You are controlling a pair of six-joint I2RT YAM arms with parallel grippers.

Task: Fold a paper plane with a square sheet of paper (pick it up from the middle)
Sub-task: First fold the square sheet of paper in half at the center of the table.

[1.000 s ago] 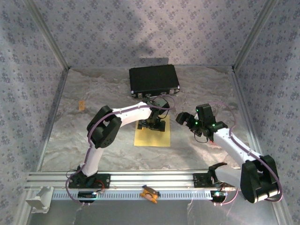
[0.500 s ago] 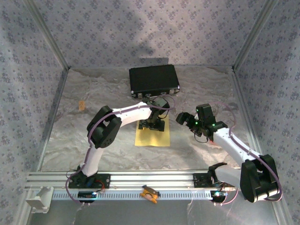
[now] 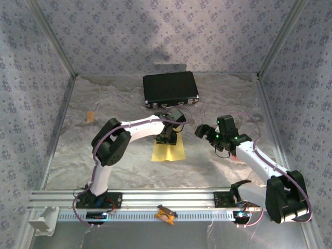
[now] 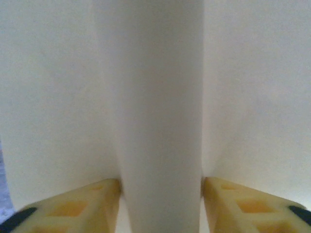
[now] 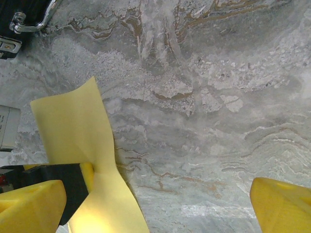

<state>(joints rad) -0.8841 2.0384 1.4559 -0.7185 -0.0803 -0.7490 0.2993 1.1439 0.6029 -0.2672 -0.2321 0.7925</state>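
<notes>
At the middle of the table (image 3: 93,155), just in front of the case (image 3: 170,88), the sheet (image 3: 168,152) is pinched at its centre by the left gripper (image 3: 167,138). A raised ridge of paper is clamped between the half-closed fingers (image 4: 82,206), and one corner is curled up. The right gripper (image 3: 204,132) is held wide open and empty, near the sheet's right side. The pick-up is judged begun; no crease is seen, so the whole plane remains to be folded.

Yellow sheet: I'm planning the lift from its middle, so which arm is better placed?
Left. The left gripper pinches a raised ridge at the middle of the square sheet of paper; the right gripper stands open beside it, holding nothing.
</notes>
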